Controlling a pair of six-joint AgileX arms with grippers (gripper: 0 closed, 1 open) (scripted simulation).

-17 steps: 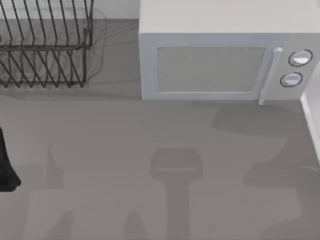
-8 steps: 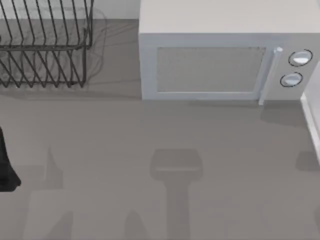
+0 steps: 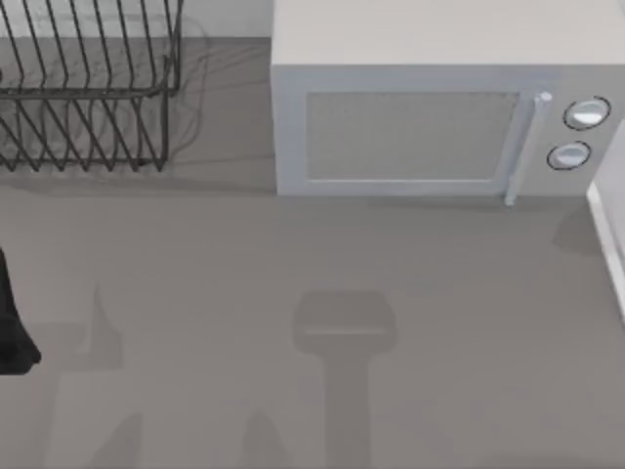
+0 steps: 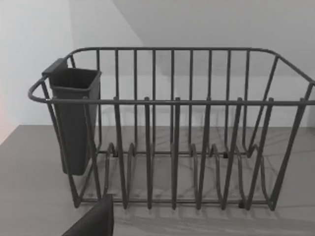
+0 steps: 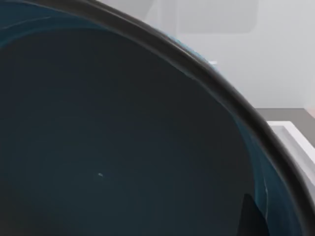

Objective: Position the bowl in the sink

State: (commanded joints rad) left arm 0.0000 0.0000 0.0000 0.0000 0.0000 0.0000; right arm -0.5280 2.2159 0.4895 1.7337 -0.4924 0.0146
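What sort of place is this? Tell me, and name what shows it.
Likely a simulated kitchen counter: a white box-shaped microwave, a dark wire dish rack, and a glossy blue round bowl.

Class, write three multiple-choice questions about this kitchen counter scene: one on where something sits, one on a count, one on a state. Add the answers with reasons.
1. Where does the dish rack stand relative to the microwave in the top view?
A. To its left
B. To its right
C. On top of it

2. How many round knobs are on the microwave's front?
A. One
B. Two
C. Four

3. What is the state of the microwave door?
A. Wide open
B. Removed
C. Closed

Answers:
1. A: the dish rack stands at the table's back left, and the microwave is to its right.
2. B: two round knobs sit one above the other, right of the handle.
3. C: the door lies flush with the front panel.

The bowl sits close before the right wrist camera, with a white sink edge beyond it.
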